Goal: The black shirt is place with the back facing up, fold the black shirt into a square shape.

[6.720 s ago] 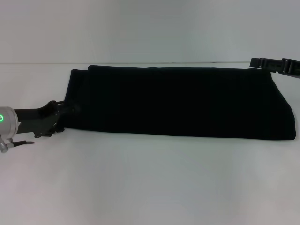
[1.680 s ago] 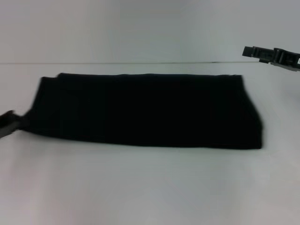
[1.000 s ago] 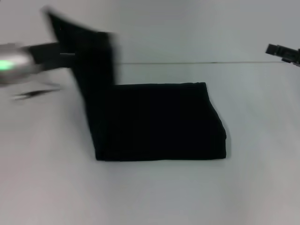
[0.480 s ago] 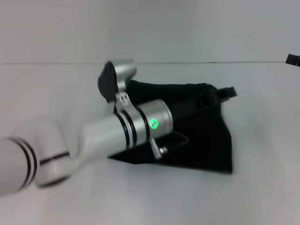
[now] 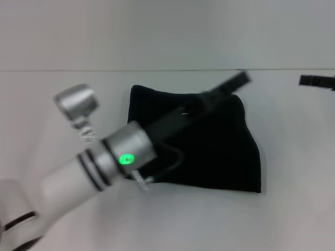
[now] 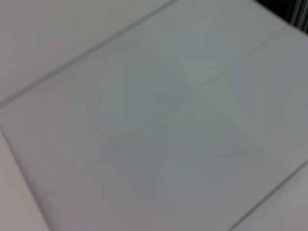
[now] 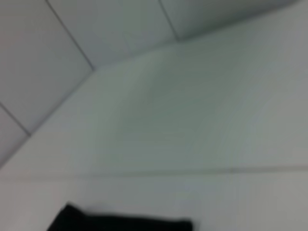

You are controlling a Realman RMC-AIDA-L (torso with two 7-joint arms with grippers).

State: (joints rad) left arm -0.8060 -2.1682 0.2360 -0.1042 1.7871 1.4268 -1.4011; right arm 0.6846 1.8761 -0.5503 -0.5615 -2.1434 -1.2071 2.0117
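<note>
I see the counter [image 5: 293, 219] with the black shirt [image 5: 220, 151] lying near its middle, folded to a rough square. My left gripper [image 5: 235, 82] reaches across it, past its far edge, and is much nearer; whether its fingers are clenched I cannot tell. The right gripper [image 5: 314, 80] waits far right, also unclear.

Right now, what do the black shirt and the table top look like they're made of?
The black shirt: soft matte cloth, probably a cotton knit; it lies limp in a folded stack with rounded edges and no shine. The table: smooth, hard, pale surface with a dull finish, maybe laminate or painted board; can't tell which. The left gripper reaches across the shirt; the right gripper sits at the far right edge.
</note>
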